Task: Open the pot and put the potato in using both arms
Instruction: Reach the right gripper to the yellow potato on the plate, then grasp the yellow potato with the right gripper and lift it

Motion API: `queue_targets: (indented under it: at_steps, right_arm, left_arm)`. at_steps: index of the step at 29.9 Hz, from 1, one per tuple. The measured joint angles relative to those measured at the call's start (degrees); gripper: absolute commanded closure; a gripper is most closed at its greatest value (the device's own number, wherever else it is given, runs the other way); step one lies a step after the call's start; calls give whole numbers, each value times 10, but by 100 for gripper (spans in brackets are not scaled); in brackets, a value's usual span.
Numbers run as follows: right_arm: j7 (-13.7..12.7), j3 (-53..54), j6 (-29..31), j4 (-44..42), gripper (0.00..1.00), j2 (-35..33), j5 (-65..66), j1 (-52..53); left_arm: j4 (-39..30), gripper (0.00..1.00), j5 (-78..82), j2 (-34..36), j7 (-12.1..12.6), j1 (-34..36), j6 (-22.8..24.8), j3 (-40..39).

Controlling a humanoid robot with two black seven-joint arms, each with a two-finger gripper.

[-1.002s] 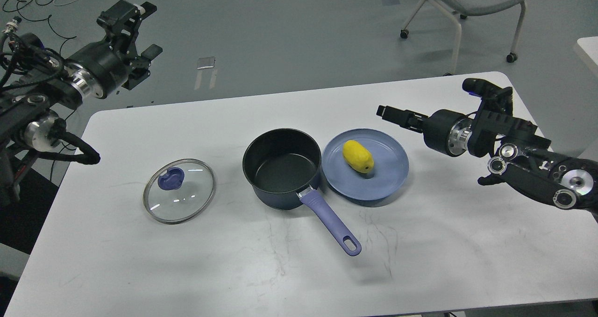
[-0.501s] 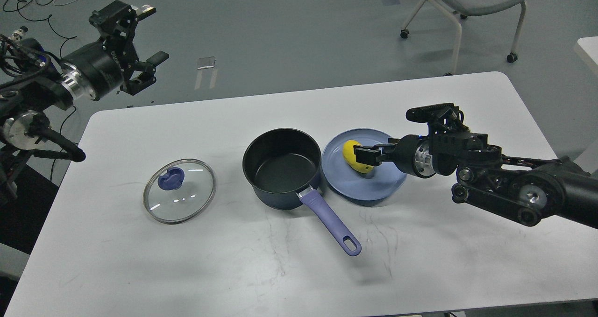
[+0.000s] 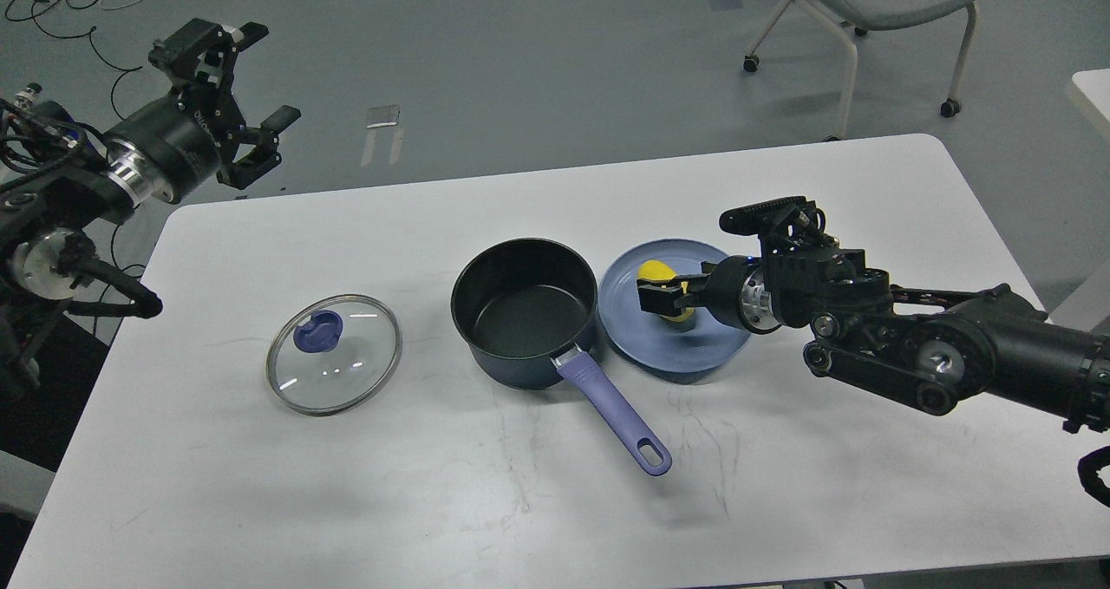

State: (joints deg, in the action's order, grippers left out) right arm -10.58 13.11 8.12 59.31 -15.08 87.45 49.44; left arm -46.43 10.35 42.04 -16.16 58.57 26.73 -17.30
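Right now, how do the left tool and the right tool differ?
The left tool is raised beyond the table's far left edge, open and empty; the right tool is low over the blue plate, its fingers around the potato. The left is far from the pot; the right is near it. Both are black.

Uncovered pot [image 3: 524, 313]; yellow potato [image 3: 661, 287] just right.

Honestly nothing readable here. There's some pale lettering on the black barrel of my left arm [image 3: 173, 138], over at about 10 o'clock, but it's way too small and blurry to make out, and the glass lid [image 3: 333, 355] shows only glare
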Motion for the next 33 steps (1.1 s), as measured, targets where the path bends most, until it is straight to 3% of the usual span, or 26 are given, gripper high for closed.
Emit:
queue_targets:
  at_steps: [9,14,19,25,33]
  right_arm:
    - [-3,-10,0,-25,4,23,0,2]
    - [-7,-17,3,-29,24,24,0,6]
    - [-7,-19,3,-29,28,23,1,7]
    - [-8,-20,7,-29,46,21,1,7]
    - [-4,-17,24,-15,50,17,0,8]
  left_arm:
    - [1,2,2,11,-11,-4,1,-2]
    - [4,2,3,11,-12,-10,2,-1]
    - [5,2,5,11,-13,-14,1,-1]
    - [6,2,6,10,-12,-17,0,-1]
    - [15,2,10,9,-12,-22,0,0]
